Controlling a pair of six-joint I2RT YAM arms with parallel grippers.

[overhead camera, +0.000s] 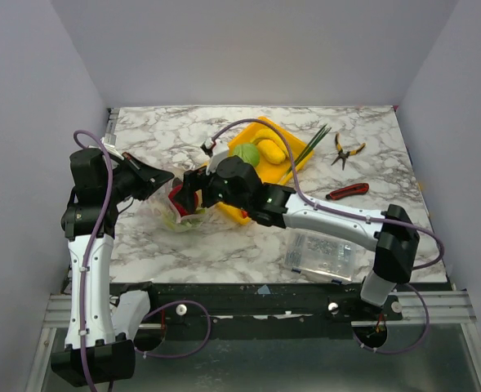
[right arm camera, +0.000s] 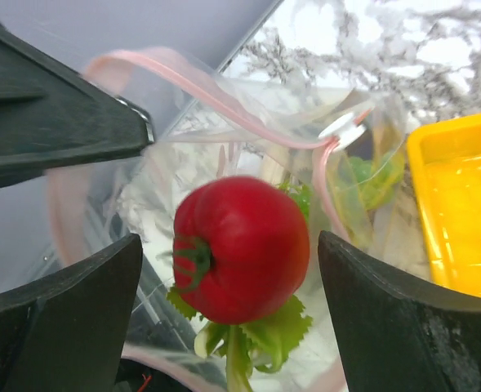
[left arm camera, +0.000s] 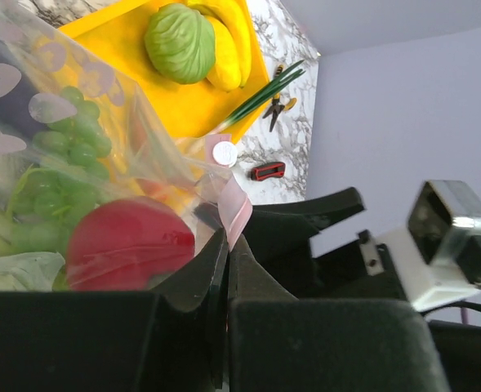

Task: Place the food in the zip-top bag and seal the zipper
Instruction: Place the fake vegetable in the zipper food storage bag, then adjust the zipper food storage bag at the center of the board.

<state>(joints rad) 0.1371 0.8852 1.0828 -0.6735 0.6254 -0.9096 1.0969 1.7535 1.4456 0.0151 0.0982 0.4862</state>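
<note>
The left gripper (left arm camera: 226, 245) is clenched on the zipper (right arm camera: 224, 102), holding the mouth of the zip-top bag (overhead camera: 175, 219) wide. The right gripper (overhead camera: 191, 196) hangs over it, jaws released, with a gap on each side of the tomato (right arm camera: 240, 245), which sits inside the bag on green leafy pieces (right arm camera: 277, 331). The yellow tray (overhead camera: 299, 153) has its edge just beside the bag at 3 o'clock. Bare marble table (overhead camera: 224, 249) lies at 6 o'clock.
</note>
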